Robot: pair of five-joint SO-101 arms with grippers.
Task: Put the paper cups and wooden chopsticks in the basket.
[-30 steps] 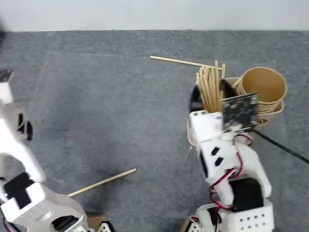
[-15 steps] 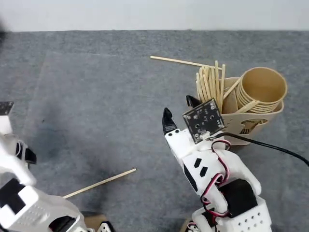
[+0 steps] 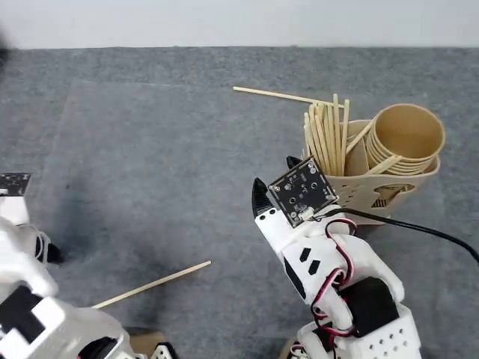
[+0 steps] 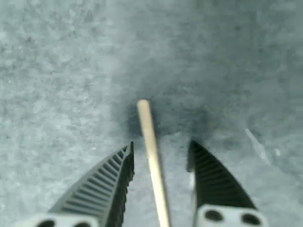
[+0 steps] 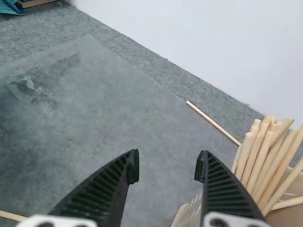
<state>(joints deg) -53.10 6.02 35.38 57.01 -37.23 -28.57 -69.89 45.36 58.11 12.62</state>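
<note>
left gripper (image 4: 161, 145) straddles a loose wooden chopstick (image 4: 150, 137), jaws wide; right gripper (image 5: 167, 163), open and empty, has backed off the basket (image 3: 383, 187) over grey carpet (image 3: 165, 164) beside it.

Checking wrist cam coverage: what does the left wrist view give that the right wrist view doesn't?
Left wrist: the left pincer, open, astride a loose chopstick lying on the grey mat. Right wrist: the right pincer, open and empty, a chopstick bundle standing in the basket, another loose chopstick near the white wall. Both: grey mat under an open pincer.
</note>
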